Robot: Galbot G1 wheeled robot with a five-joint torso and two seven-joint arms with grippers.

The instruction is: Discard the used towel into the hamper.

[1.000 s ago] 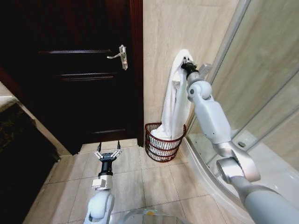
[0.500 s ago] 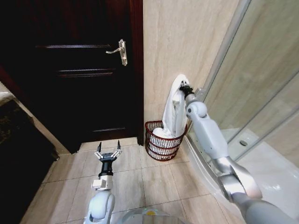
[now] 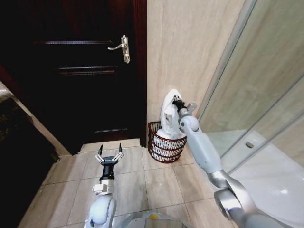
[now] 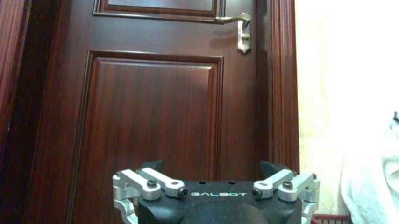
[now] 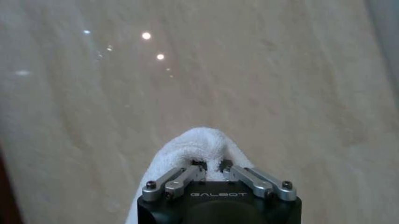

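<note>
The right pincer [image 3: 176,102] is clamping a bunched fold of the white terry towel [image 3: 168,116]; its fingertips are partly buried in the cloth, as the right wrist view [image 5: 210,169] shows. The towel's lower part is resting inside the hamper [image 3: 164,147], hiding the interior. The hamper, a reddish-brown open-weave wire basket with a rounded front, is standing on the tiled floor [image 3: 142,183] against the beige wall [image 3: 190,57], beside the dark wooden door [image 3: 85,71]. The left pincer [image 3: 109,153] is hanging low over the floor, fingers spread apart.
</note>
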